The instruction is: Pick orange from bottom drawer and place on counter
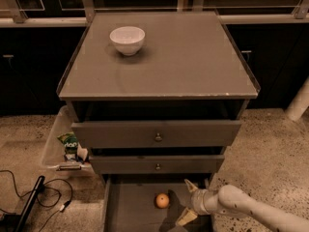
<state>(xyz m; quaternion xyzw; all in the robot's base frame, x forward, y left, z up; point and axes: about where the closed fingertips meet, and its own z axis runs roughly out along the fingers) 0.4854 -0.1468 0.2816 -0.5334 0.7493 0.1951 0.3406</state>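
Down in the bottom drawer (128, 209), hovering beside the orange (162, 200) with end effector (188, 202) spread wide, empty, mouth facing it.

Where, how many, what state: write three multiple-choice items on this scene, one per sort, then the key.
1. Where is the orange? A on the counter; B in the bottom drawer; C in the white bowl.
2. How many drawer knobs show? A one; B four; C two.
3. What state is the gripper in? A open beside the orange; B shut on the orange; C open over the bowl.
Key: 1 B, it lies on that drawer's floor, while the counter bears only the white bowl; 2 C, two knobs, one above the other; 3 A, its fingers stand apart beside the fruit.
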